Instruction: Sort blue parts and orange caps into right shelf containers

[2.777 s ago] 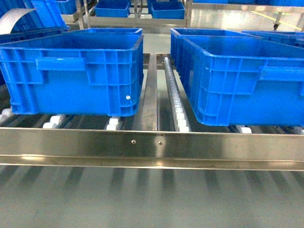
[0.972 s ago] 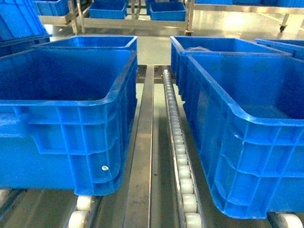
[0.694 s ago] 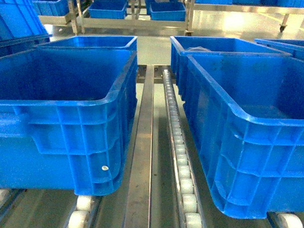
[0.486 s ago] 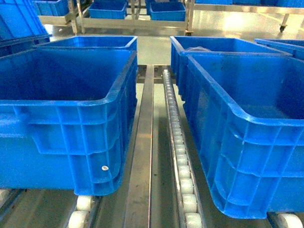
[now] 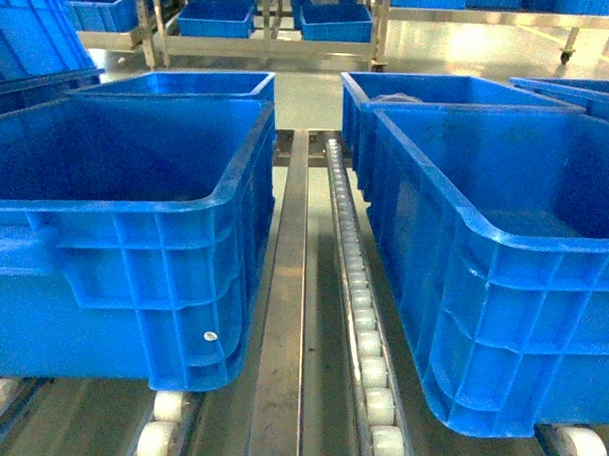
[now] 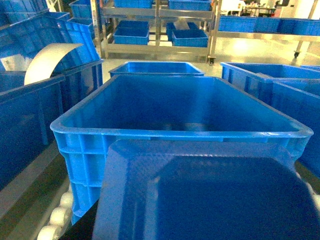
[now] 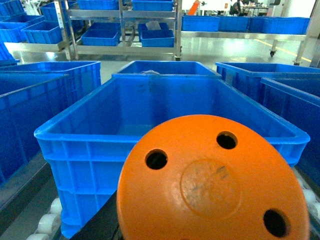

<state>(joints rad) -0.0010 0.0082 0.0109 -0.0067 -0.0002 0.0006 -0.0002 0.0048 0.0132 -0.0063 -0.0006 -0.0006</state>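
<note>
In the right wrist view a smooth, matte orange cap [image 7: 212, 185], round-faced with three small holes and a faint raised disc at its centre, fills the foreground just ahead of where the right gripper's fingers would be, though the fingers themselves are hidden and I cannot tell how they stand; beyond it sits a bright-blue ribbed plastic crate [image 7: 170, 131] with a thick rolled rim, its floor seemingly bare. In the left wrist view a translucent blue tray-like part [image 6: 210, 192], flat with rounded corners and a finely textured rim, lies close before the lens, the left fingers likewise unseen; behind it stands another blue crate [image 6: 180, 132]. The head view shows both crates, left [image 5: 134, 237] and right [image 5: 503, 265], on white rollers [image 5: 366, 340] beside a brushed steel rail [image 5: 287, 307].
</note>
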